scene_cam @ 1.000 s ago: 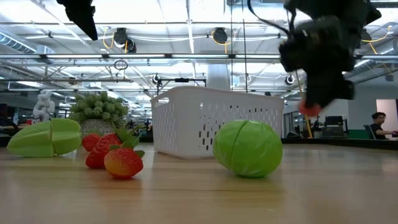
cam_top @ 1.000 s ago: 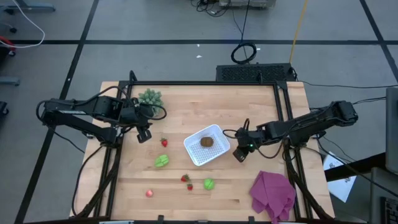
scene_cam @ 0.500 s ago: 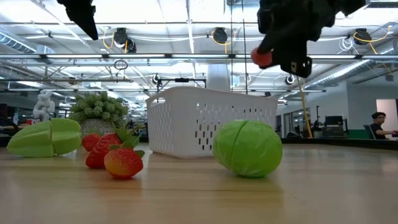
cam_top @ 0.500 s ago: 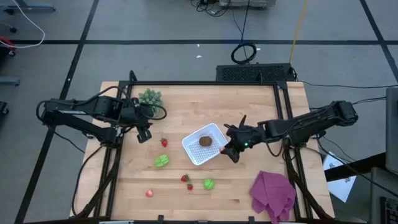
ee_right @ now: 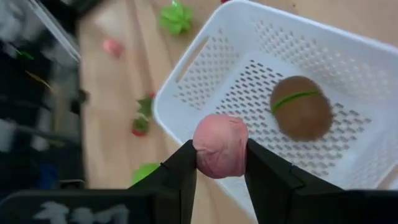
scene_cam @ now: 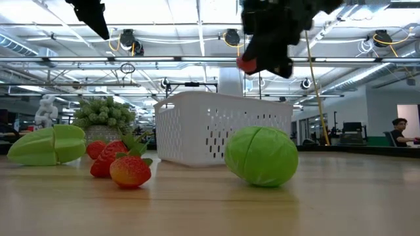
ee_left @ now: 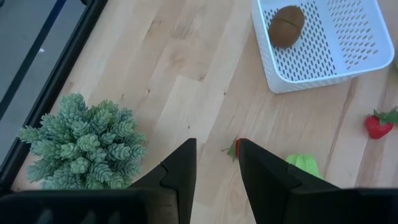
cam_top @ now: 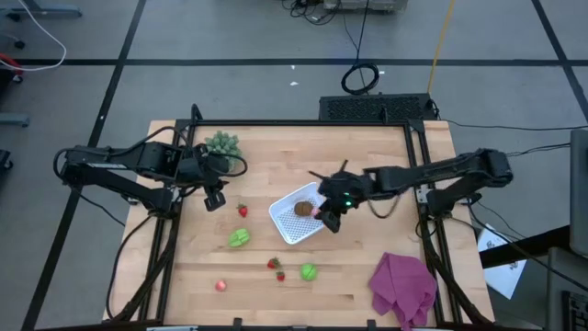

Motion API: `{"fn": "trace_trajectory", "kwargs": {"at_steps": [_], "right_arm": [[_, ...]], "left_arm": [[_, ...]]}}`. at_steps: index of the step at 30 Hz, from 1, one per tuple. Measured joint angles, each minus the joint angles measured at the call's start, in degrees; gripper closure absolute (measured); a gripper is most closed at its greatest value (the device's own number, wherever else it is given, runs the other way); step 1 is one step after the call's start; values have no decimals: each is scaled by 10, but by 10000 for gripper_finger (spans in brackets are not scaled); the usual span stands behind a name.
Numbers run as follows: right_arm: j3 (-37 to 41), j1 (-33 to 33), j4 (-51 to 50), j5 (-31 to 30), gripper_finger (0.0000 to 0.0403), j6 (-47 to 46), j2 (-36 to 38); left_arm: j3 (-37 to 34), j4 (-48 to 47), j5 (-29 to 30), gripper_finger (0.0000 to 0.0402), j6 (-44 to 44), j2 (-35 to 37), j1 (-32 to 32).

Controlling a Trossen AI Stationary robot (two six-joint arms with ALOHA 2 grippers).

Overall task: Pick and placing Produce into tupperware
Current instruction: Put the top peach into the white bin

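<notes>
The white tupperware [cam_top: 287,221] stands mid-table with a brown round piece [cam_top: 304,210] on its perforated floor [ee_right: 261,93]. My right gripper [cam_top: 323,214] hangs over the tupperware's right rim, shut on a pink-red ball [ee_right: 221,146]. On the wood lie a strawberry [cam_top: 243,211], a green leafy piece [cam_top: 239,238], two strawberries [cam_top: 276,267], a green round piece [cam_top: 309,272] and another pink ball [cam_top: 220,286]. My left gripper [cam_top: 213,200] waits high at the left, slightly open with nothing between its fingers [ee_left: 186,168]. My right gripper pinches the pink-red ball by its two opposite sides [ee_right: 202,149] between the two fingers [ee_right: 183,168]. The fingers come slanting down from the table's right. The ball [scene_cam: 247,63] is lifted clear, above the tupperware's rim.
A spiky green plant [cam_top: 221,144] stands at the far left beside my left arm. A purple cloth [cam_top: 402,287] lies at the near right corner. Bare wood shows between the tupperware and the far edge.
My right gripper has risen and gone toward the table's left with the pink-red ball, from beside the tupperware's right side to above its rim, and its wrist has rolled. The ball stays in the shut fingers.
</notes>
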State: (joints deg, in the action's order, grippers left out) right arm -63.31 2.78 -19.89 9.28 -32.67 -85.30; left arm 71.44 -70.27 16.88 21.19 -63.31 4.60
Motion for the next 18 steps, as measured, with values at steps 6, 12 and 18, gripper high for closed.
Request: {"fn": "trace_trajectory", "kwargs": {"at_steps": [6, 12, 18], "right_arm": [[-186, -14, -197, -23, 293, 93, -121], [-271, -14, -305, -64, 293, 145, -205], [-271, -17, -340, -78, 293, 152, -236]], "left_arm": [[0, -2, -1, 277, -4, 0, 0], [0, -7, -2, 277, -14, 0, 0], [0, -9, -2, 277, -20, 0, 0]]}}
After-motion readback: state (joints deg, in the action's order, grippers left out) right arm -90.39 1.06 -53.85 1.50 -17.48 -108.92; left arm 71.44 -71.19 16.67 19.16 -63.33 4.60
